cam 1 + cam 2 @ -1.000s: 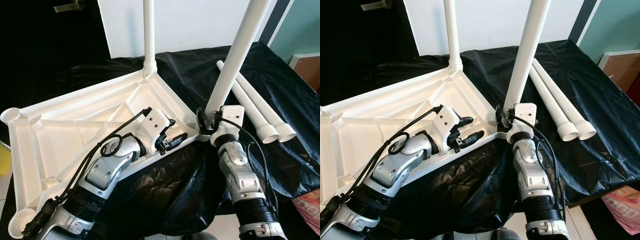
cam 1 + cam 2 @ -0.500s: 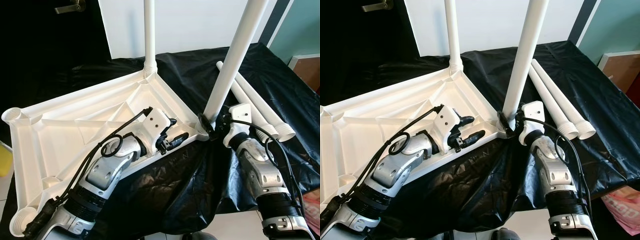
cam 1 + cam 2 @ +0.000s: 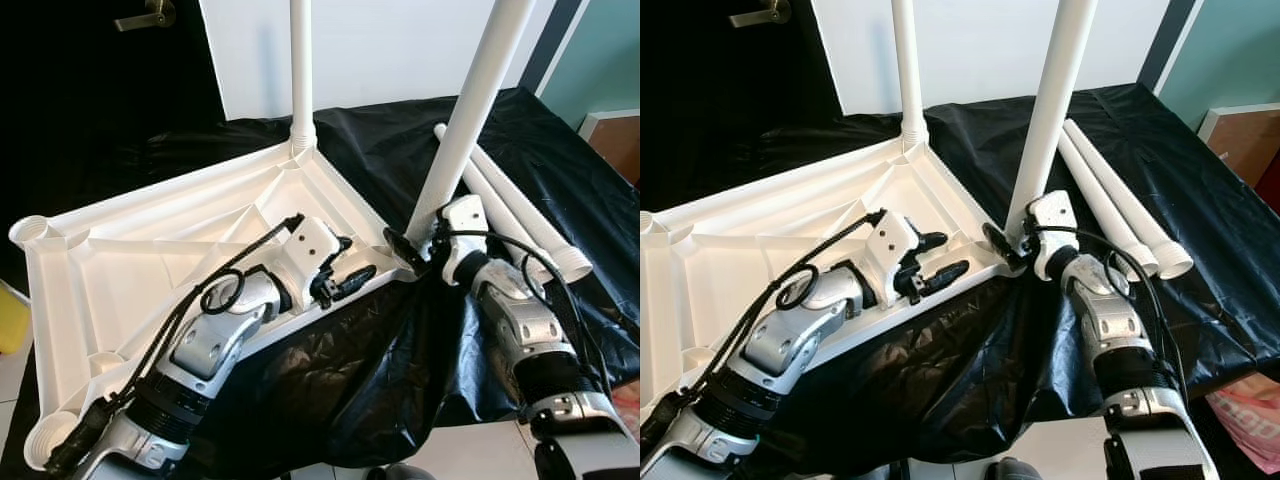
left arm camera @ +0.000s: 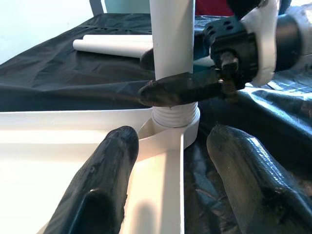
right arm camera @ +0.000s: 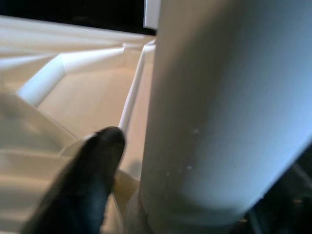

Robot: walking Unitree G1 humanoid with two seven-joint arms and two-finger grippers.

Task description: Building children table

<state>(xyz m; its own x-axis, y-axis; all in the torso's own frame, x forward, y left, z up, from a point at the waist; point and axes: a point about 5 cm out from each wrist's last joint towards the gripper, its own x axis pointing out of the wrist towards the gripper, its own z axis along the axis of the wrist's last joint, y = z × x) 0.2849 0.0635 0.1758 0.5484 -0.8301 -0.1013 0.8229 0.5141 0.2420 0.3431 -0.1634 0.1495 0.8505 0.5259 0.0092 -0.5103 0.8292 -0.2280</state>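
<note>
A white plastic table top lies upside down on a black cloth. One white leg stands upright in its far corner socket. A second leg stands tilted in the near right corner socket, its threaded base seated there. My right gripper is open around the foot of this leg. My left gripper rests open over the table top's near rim, its fingers apart, close to that same corner. Two loose legs lie side by side on the cloth to the right.
The black cloth hangs over the front edge below both arms. A dark door with a metal handle stands at the back left, beside a white wall. A yellow object sits at the far left and a brown box at the far right.
My right arm has swung out to the right, turning its gripper around the foot of the leg between its open fingers. The leg stays in its socket. The left arm has not moved.
</note>
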